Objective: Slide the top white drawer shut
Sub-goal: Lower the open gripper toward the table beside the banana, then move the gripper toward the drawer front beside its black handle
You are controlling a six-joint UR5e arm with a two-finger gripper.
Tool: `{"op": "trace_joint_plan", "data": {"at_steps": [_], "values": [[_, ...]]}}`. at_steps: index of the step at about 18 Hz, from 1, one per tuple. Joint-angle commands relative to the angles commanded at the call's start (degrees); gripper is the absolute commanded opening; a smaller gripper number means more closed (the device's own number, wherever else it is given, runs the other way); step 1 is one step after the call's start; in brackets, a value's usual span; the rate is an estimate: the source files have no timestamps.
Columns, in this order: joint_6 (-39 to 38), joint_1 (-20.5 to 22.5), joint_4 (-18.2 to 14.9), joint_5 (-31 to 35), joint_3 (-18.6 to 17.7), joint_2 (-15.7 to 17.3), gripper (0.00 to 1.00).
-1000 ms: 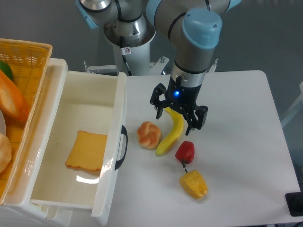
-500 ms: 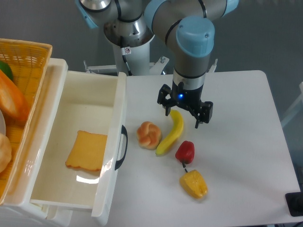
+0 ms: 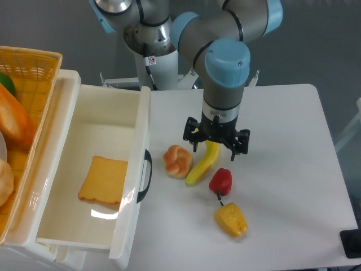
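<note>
A: We see the top white drawer point(image 3: 67, 226) pulled fully out at the left, glossy white, deep rectangular tray.

B: Agreed. We've got its black curved handle point(image 3: 145, 176) on the front panel facing right, and one toast slice point(image 3: 104, 180) lying flat inside.

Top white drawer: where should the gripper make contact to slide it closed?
Use the black curved handle on the front panel of the top white drawer, coming from the table side. The panel faces the open gripper, and a push toward the cabinet should close it.
</note>
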Motion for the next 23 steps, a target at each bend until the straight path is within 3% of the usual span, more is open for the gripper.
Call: {"op": "trace_joint_plan", "data": {"at_steps": [11, 23], "values": [[-0.5, -3.5, 0.3, -1.6, 4.2, -7.8, 1.0], [-4.9, -4.0, 0.4, -8.8, 4.2, -9.3, 1.0]]}}
